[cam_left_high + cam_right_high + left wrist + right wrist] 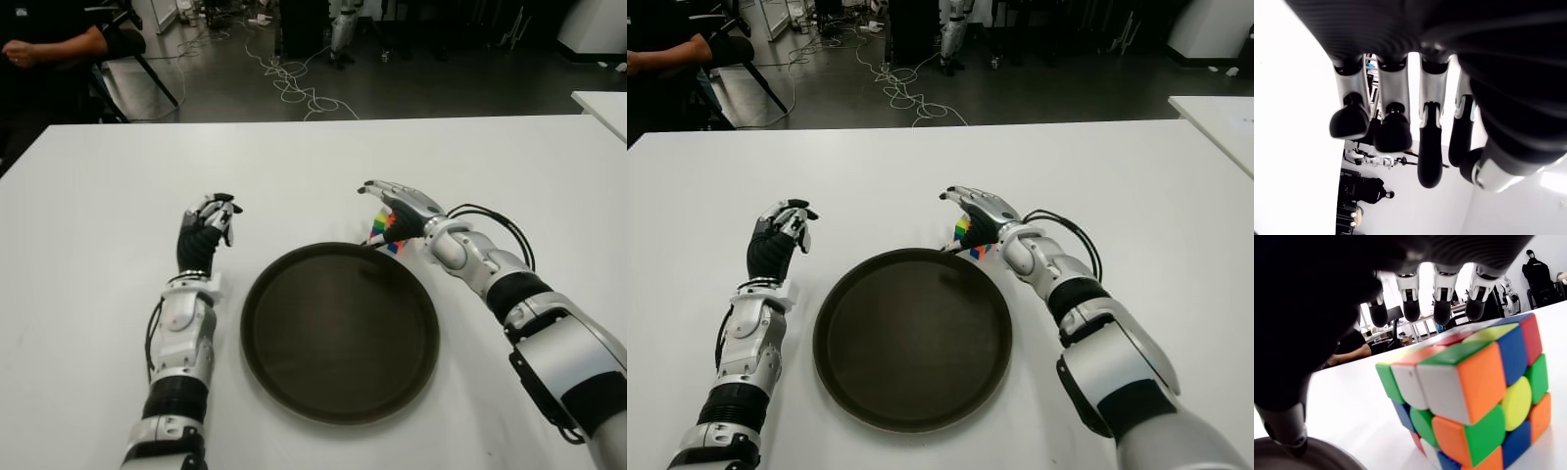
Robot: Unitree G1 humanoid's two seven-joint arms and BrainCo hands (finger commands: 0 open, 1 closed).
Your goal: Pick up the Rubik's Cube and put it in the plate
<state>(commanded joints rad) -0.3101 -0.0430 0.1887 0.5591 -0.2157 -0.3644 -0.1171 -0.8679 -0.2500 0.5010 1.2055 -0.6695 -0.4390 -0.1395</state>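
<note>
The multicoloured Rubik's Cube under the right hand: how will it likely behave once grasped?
The multicoloured Rubik's Cube looks rigid with flat faces, so it should sit still, not roll. Its glossy tiles may slip under the right hand, whose fingers hover above it without touching. Its layers could twist if squeezed off-centre. The round dark plate lies right beside it, so the carry is short.
</note>
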